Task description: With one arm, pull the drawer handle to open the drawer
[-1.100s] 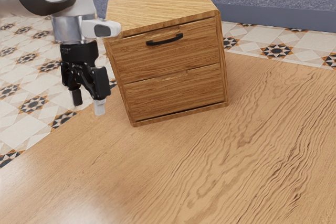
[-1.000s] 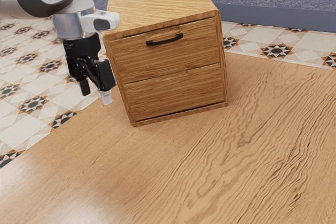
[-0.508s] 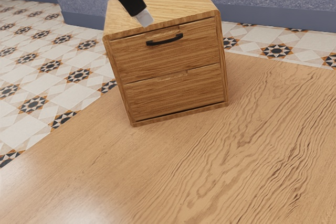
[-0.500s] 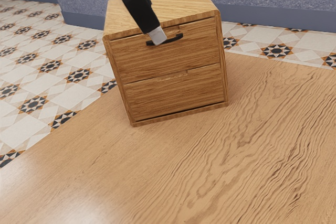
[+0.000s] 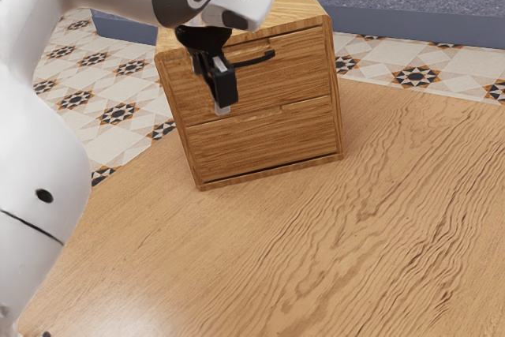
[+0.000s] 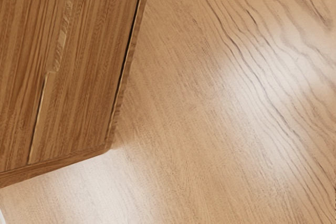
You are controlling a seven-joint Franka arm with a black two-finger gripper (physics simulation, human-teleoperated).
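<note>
Still the approach step, I judge: the jaws hang before the shut top drawer [image 5: 276, 76], beside its black handle [image 5: 263, 56] - how open, I cannot tell - and next must enclose that bar.

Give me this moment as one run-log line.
hand: pointing down, over end of handle | top drawer: looks shut | pull: not started

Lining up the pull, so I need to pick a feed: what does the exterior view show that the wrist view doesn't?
Exterior view: the arm, the gripper hanging before the upper drawer by the black handle, and tiled floor. Wrist view: a close look down at the cabinet and its bottom corner. Both: the cabinet's wooden front and the wooden surface it stands on.
</note>
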